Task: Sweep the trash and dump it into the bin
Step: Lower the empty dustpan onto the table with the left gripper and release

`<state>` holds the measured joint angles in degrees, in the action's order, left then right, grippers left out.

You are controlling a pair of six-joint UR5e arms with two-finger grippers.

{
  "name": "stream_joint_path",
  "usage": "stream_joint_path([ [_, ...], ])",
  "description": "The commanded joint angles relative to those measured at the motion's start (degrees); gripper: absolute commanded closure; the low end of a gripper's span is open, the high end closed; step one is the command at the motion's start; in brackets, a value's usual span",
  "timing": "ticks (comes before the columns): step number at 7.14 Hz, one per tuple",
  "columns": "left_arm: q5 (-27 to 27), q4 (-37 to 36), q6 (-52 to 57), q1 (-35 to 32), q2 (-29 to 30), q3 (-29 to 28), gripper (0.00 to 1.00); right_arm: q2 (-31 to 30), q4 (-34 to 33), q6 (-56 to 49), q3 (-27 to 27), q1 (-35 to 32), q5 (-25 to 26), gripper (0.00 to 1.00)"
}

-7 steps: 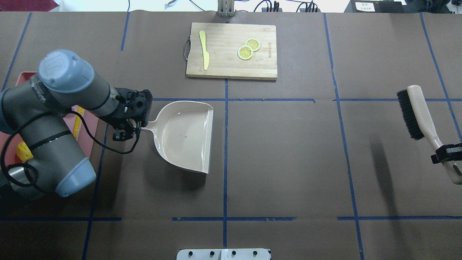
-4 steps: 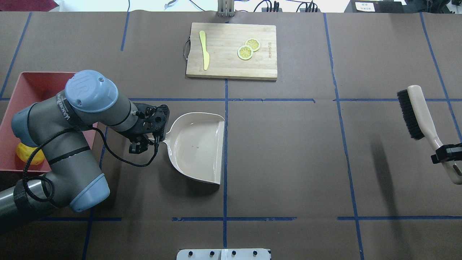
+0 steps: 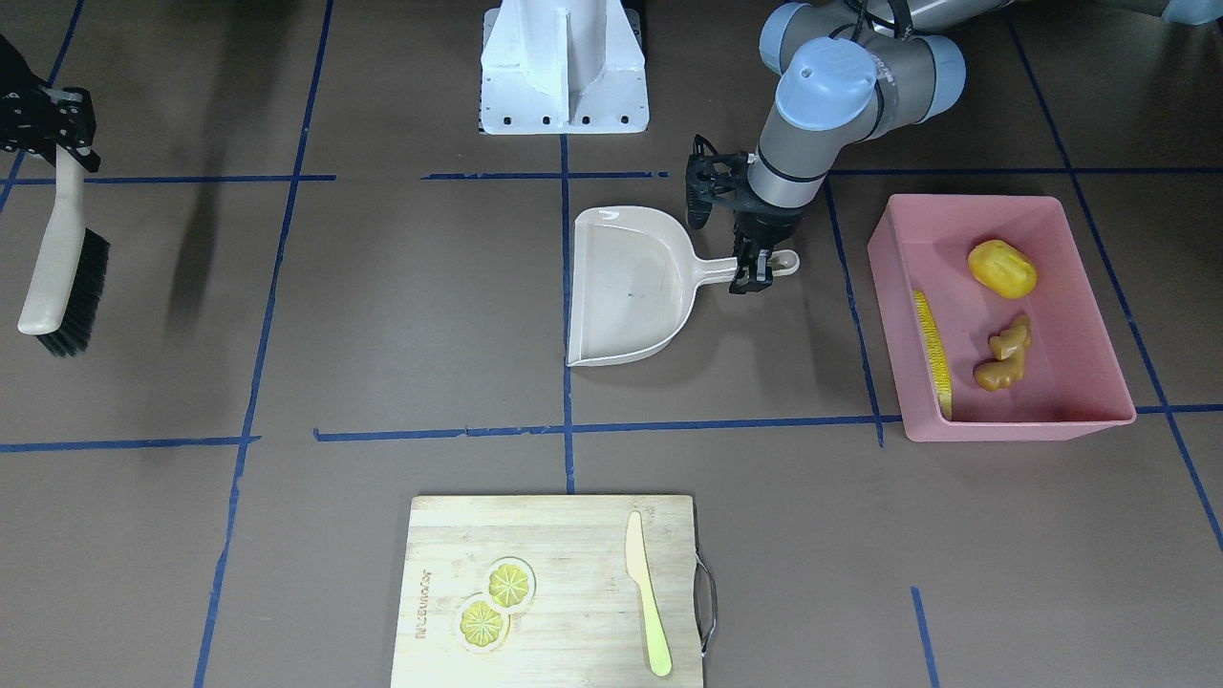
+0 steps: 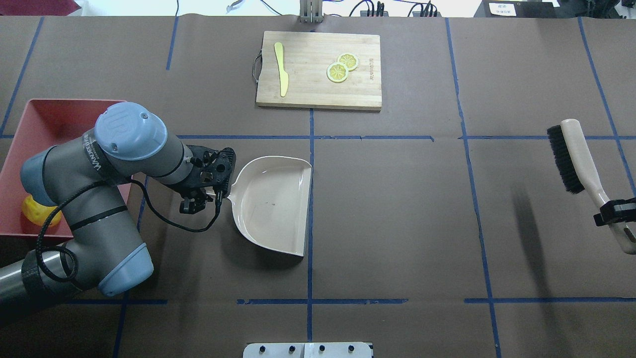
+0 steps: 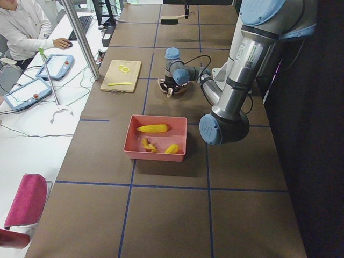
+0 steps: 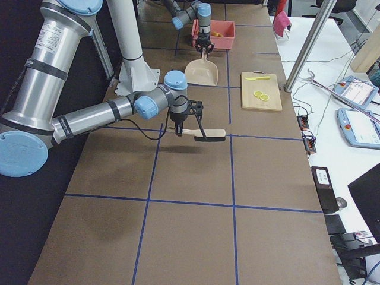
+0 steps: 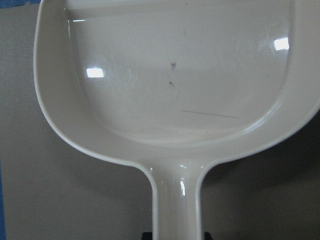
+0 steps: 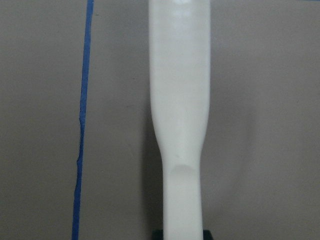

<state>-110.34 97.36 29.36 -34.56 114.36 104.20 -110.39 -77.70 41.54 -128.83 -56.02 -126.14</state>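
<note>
The pink bin stands on the table at the robot's left and holds the corn cob, the yellow potato lump and the ginger root. My left gripper is shut on the handle of the beige dustpan. The dustpan is empty and level, low over the table, to the side of the bin. It fills the left wrist view. My right gripper is shut on the handle of a black-bristled brush and holds it above the table at the far right.
A wooden cutting board lies at the far middle with a pale knife and two lemon slices. The white robot base stands at the near edge. Blue tape lines cross the brown table.
My left arm has carried the dustpan to the right, away from the bin, and the bin now shows more. The right arm and brush have barely moved.
</note>
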Motion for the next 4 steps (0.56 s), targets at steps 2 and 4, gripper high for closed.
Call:
stream_joint_path([
  [2, 3.46, -0.24, 0.25, -1.82, -0.88, 4.75, 0.00, 0.09, 0.00, 0.11, 2.08, 0.47, 0.02, 0.96],
  [4, 3.11, -0.77, 0.34, -5.51, -6.82, 10.55, 0.00, 0.00, 0.00, 0.47, 3.75, 1.69, 0.02, 0.96],
])
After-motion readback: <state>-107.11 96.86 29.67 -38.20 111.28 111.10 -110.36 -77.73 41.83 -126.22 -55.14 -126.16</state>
